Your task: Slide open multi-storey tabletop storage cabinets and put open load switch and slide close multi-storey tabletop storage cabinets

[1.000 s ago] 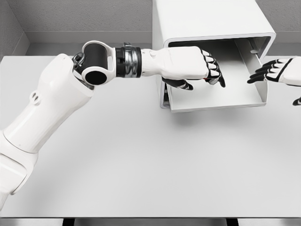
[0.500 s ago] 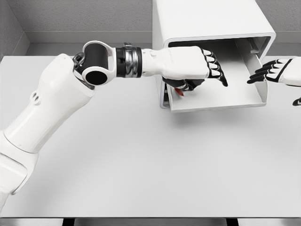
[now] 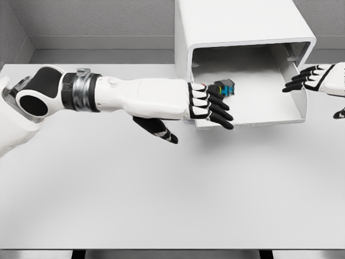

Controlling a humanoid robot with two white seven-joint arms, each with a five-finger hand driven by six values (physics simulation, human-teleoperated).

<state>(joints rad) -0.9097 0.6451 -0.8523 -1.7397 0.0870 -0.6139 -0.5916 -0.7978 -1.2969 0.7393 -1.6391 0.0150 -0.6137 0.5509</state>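
A white storage cabinet (image 3: 237,24) stands at the back of the table, with its drawer (image 3: 253,116) slid out toward me. A small black load switch (image 3: 223,89) with blue and red details lies inside the drawer at its left end. My left hand (image 3: 207,105) hovers at the drawer's left front corner, fingers spread and holding nothing, just beside the switch. My right hand (image 3: 312,78) reaches in from the right edge, its fingers extended at the drawer's right wall.
The grey-white table (image 3: 161,189) stretches in front of the cabinet. My left forearm (image 3: 124,97) lies across the table's back left part. A grey wall (image 3: 97,21) runs behind the table.
The left hand let go of the load switch, which now lies in the drawer. That hand pulled back out of the drawer to the left and lower, its fingers spread. The right hand barely moved.
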